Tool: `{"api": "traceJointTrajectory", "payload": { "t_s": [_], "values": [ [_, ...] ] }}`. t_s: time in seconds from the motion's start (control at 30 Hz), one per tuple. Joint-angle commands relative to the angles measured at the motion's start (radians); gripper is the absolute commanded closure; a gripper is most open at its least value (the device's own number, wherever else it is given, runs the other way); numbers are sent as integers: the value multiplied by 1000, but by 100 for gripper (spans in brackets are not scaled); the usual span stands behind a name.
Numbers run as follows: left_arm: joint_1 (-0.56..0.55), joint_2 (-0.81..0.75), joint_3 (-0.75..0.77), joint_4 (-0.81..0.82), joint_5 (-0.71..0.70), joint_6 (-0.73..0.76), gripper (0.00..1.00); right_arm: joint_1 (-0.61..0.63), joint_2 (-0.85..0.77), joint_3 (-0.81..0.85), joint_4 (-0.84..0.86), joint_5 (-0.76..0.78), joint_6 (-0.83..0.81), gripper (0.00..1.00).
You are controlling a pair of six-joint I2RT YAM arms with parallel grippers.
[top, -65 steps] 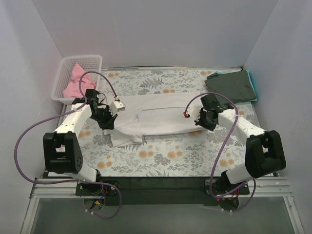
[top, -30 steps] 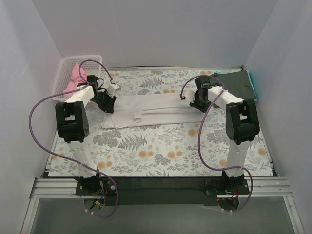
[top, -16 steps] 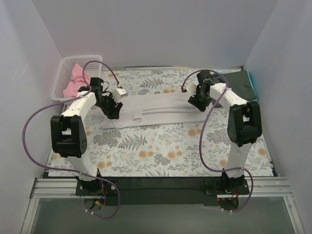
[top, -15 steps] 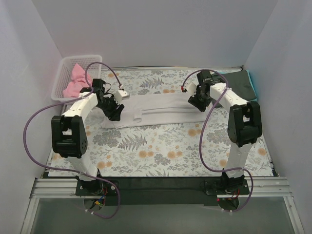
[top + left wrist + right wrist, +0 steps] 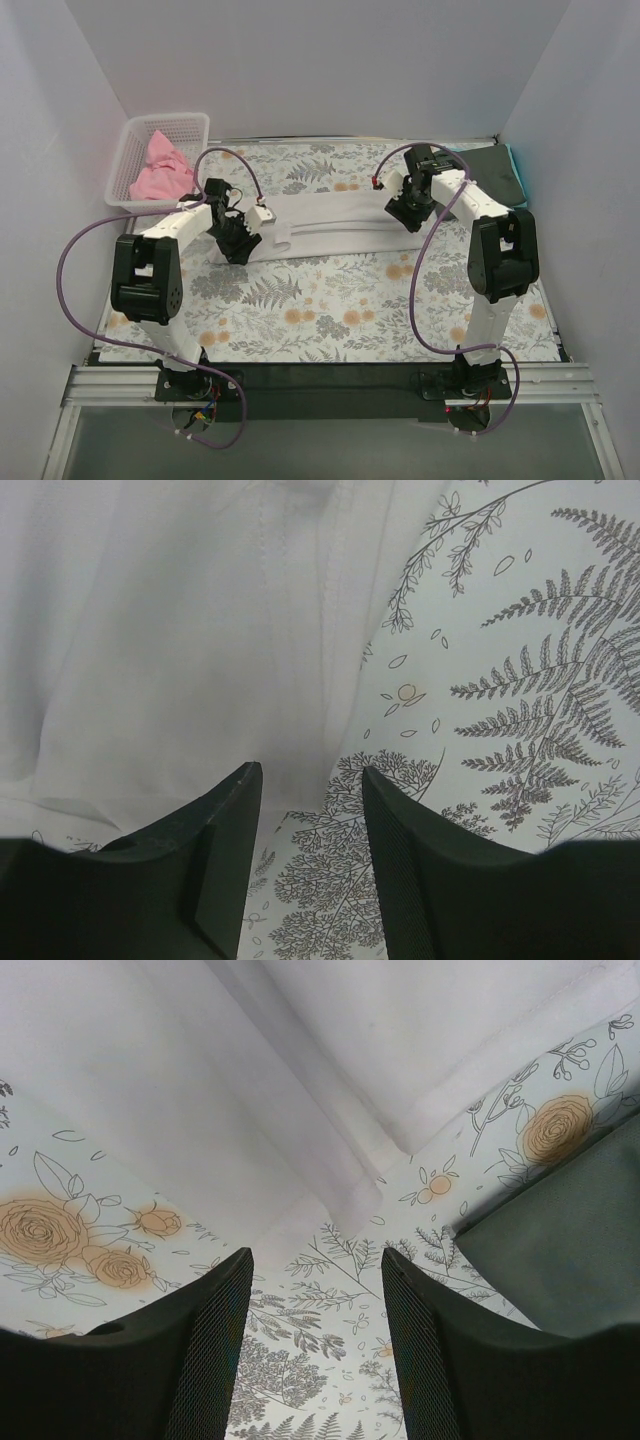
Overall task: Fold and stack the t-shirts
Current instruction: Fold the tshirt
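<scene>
Top external view showed four t-shirts. One white t-shirt point(image 5: 330, 222) lay folded into a long strip across the middle of the floral counter point(image 5: 340, 310). One pink t-shirt point(image 5: 160, 175) sat bunched in the single white basket point(image 5: 128, 150) at far left. One dark grey-green t-shirt point(image 5: 480, 172) lay on one teal t-shirt point(image 5: 519, 175) at far right. Left gripper point(image 5: 307, 780) hung at the strip's left end and right gripper point(image 5: 315, 1260) at its right corner, both parted and empty. A wide stretch of counter lay between the strip's near edge and the arm bases.
</scene>
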Motion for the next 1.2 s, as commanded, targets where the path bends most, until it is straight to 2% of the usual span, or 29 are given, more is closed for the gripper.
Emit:
{"api": "traceJointTrajectory", "payload": {
  "t_s": [0.0,0.13,0.23,0.5,0.73,1.07,1.13,1.17],
  "values": [
    [-5,1,-12,42,-41,30,59,-5,-46,11,-22,-6,12,48],
    [-5,4,-13,52,-54,29,70,-10,-45,8,-20,-3,9,48],
    [-5,5,-12,52,-60,33,75,-10,-40,8,-22,-1,7,48],
    [-5,1,31,33,-43,24,100,-18,-26,14,-22,-1,-5,49],
    [8,43,252,-93,26,-17,100,-24,-28,11,-22,-1,-9,49],
    [78,364,715,-77,5,-118,100,-30,-20,17,-22,-1,-20,49],
    [80,428,757,-50,-18,-137,100,-28,-21,16,-23,-1,-23,49],
    [81,444,777,-36,-25,-155,89,-30,-23,14,-23,-1,-26,48]
  ]
}}
